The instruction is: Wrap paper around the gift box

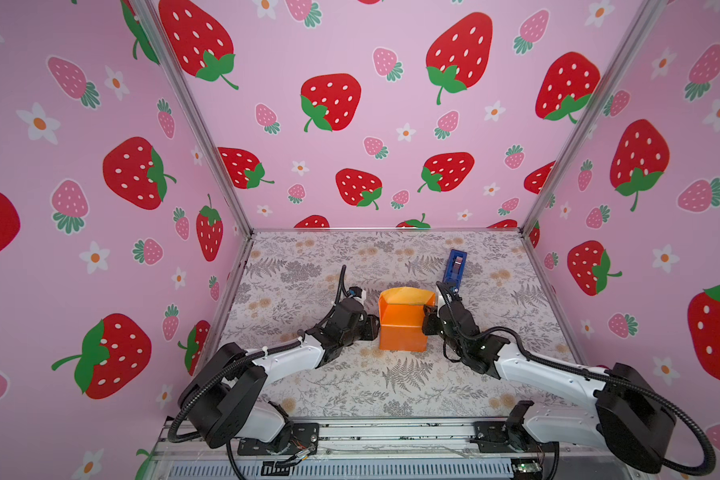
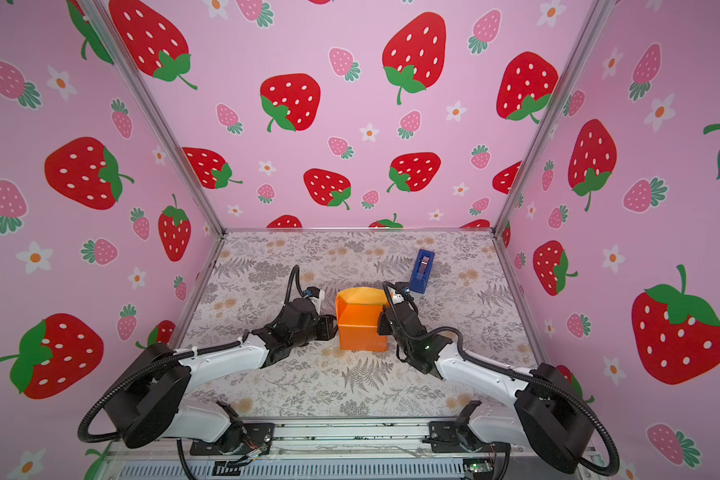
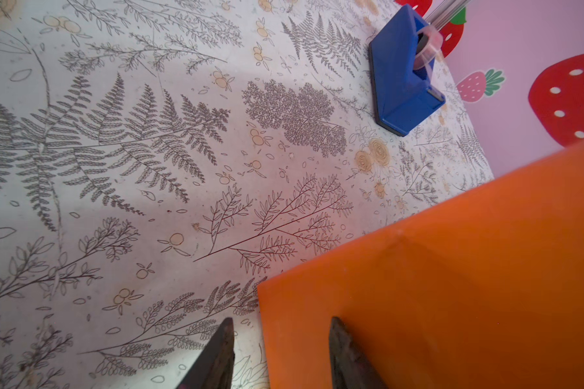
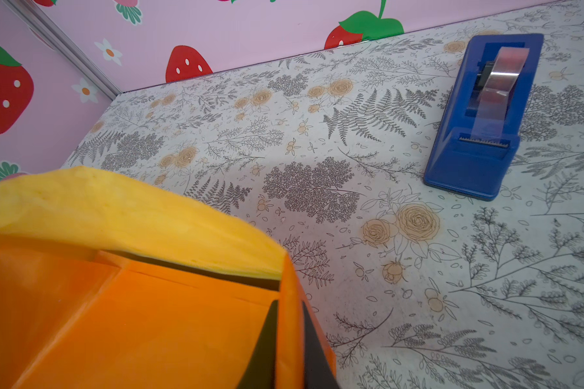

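While bare table lies open in front, the paper is wrapped mid-table around the gift box, seen only as a dark sliver; its yellow flap is best creased down flat. The tape dispenser is stood just behind. The right gripper is clenched on the paper's fold, the left gripper parted, released.

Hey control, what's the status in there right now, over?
Left gripper open, astride an edge of the paper. Right gripper shut on a paper fold. Far flap not yet folded down. Tape dispenser sits behind, not blocking.
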You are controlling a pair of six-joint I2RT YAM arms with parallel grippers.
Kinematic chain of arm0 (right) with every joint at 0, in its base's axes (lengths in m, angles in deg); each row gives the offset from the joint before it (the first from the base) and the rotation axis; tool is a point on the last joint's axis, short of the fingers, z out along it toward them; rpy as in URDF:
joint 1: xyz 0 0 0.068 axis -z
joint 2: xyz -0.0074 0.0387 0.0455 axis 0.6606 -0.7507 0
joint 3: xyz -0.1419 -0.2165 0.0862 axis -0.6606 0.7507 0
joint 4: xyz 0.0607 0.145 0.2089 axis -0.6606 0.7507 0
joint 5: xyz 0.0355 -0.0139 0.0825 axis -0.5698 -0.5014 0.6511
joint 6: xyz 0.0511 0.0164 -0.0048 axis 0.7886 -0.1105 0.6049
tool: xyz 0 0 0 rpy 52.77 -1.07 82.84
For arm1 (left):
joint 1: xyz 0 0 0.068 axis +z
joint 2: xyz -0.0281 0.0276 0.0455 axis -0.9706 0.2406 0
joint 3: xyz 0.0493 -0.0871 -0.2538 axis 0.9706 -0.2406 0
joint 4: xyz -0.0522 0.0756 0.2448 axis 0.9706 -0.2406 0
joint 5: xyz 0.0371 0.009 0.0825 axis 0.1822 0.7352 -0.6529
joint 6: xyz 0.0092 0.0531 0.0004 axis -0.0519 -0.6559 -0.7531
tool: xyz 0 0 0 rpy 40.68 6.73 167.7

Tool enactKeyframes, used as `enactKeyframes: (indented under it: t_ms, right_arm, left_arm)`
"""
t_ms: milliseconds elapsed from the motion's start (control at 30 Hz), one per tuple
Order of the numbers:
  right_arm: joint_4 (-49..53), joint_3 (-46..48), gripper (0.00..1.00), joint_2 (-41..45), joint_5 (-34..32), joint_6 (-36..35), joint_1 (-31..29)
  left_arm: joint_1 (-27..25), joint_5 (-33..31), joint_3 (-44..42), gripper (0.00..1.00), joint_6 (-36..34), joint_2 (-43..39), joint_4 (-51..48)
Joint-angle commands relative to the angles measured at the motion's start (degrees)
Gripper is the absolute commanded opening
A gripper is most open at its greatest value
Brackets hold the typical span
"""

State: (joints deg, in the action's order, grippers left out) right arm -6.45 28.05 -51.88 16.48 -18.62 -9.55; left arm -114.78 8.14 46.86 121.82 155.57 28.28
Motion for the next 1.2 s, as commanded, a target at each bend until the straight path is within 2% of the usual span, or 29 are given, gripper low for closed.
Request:
enactKeyframes:
  t_ms: [0,300,633,1167]
  right_arm:
    - [4.42,0.46,0.11,-1.59,0.54,0.89,-0.35]
    - [4.28,0.14,0.09,-1.97,0.65,0.78,-0.35]
    - [4.44,-0.15,0.09,-2.08,0.72,0.52,-0.35]
    - [4.51,-0.47,0.09,-2.28,1.16,0.47,-0.35]
  left_arm:
    - [-0.7,-1.8,-0.38,0.47,1.76,-2.59,2.07]
    - [-1.28,-4.44,0.52,0.47,1.93,-7.64,-1.39]
    - [-1.82,-2.68,1.69,0.47,1.94,-5.7,-0.46]
    - [-2.79,-4.9,1.95,0.48,1.32,-8.38,-1.16]
